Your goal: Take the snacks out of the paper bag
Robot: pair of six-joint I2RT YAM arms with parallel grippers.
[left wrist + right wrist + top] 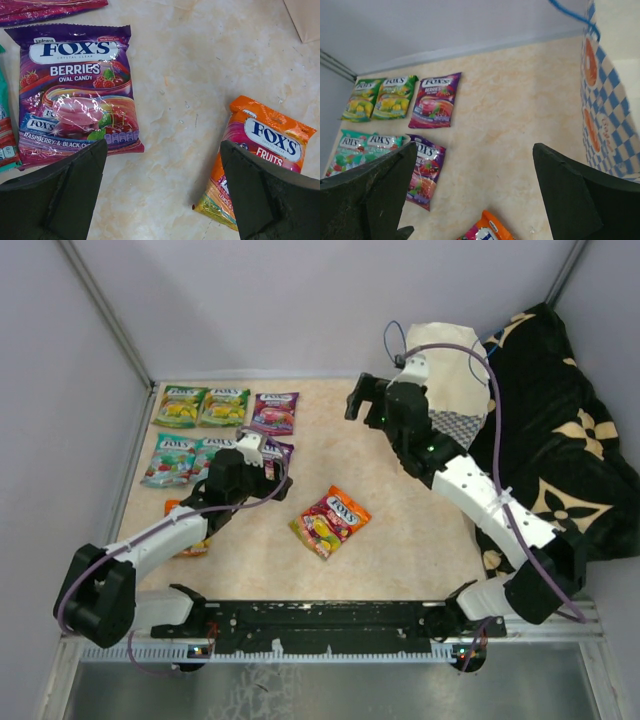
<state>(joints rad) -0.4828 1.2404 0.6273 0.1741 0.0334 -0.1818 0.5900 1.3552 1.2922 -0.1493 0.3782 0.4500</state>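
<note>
Several FOX'S snacks lie flat on the table: two green-yellow (201,407), a purple one (274,412) and two teal (172,458) at the far left. Mid-table lies an orange-red pouch (330,521). My left gripper (268,468) hovers open and holds nothing, between a purple berries pouch (75,90) and the orange-red pouch (265,145). The paper bag (450,365) stands at the back right, with its checkered band (602,110) showing. My right gripper (365,400) is open and holds nothing, just left of the bag. The bag's inside is hidden.
A black cloth with tan flowers (560,410) is heaped along the right side behind the bag. Another orange pouch (190,545) lies partly under my left arm. Grey walls close in the left, back and right.
</note>
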